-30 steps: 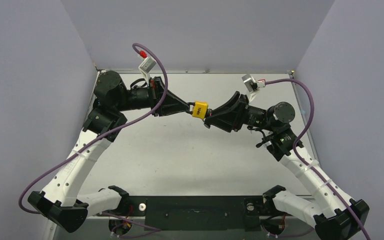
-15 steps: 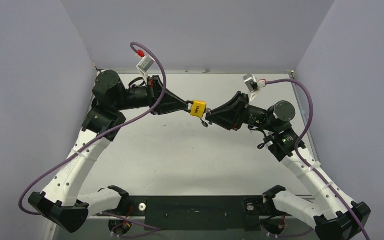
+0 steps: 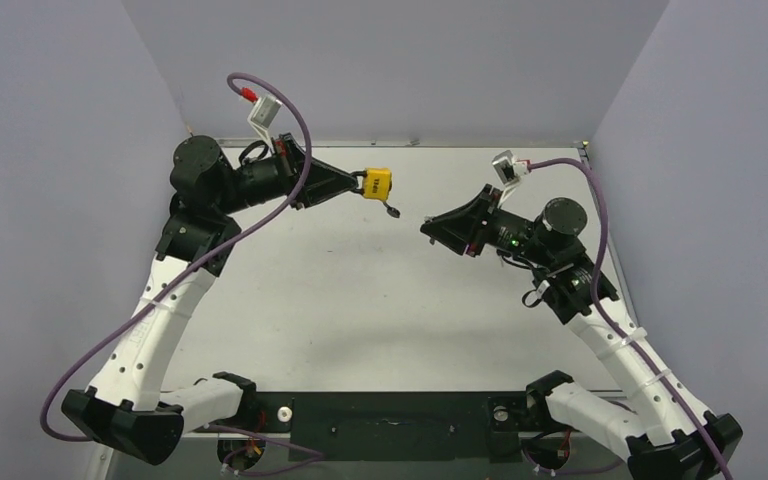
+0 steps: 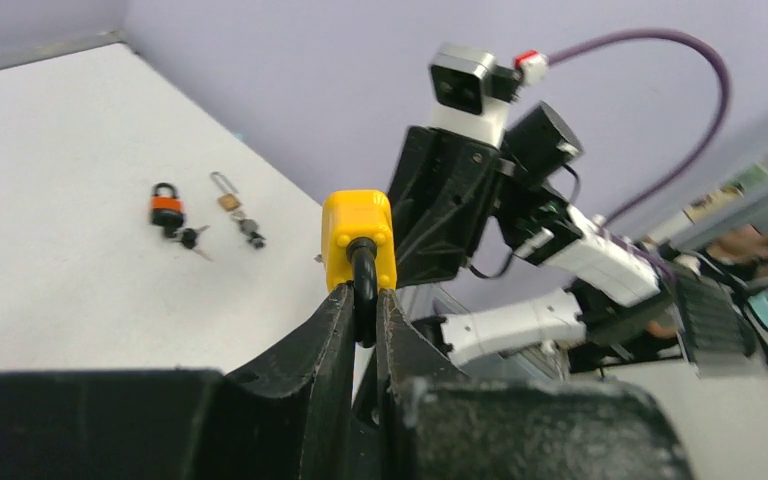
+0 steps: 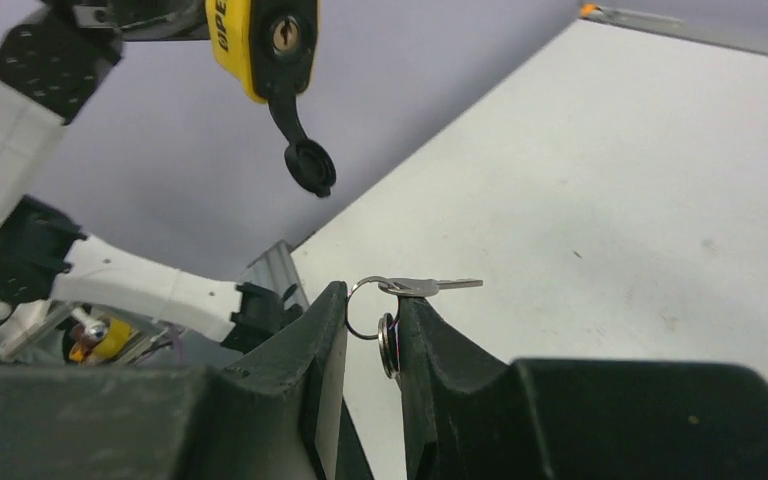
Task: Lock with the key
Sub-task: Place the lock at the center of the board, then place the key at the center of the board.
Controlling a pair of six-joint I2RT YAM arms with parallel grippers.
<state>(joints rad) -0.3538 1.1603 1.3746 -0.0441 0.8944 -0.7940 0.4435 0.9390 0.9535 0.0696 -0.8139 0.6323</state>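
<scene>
A yellow padlock hangs in the air by its black shackle, which my left gripper is shut on. In the right wrist view the padlock shows its keyhole, bare, with the black dust cap dangling below it. My right gripper is a short way right of the padlock and apart from it. It is nearly closed on a ring of silver keys. One key sticks out sideways over the fingertips.
An orange padlock and a small brass padlock, each with keys, lie on the white table. Lilac walls close in the table at the back and on both sides.
The grippers were together at the padlock and have come apart. My left gripper carried the padlock toward the back wall and a little to the left. My right gripper drew back to the right with the keys.
</scene>
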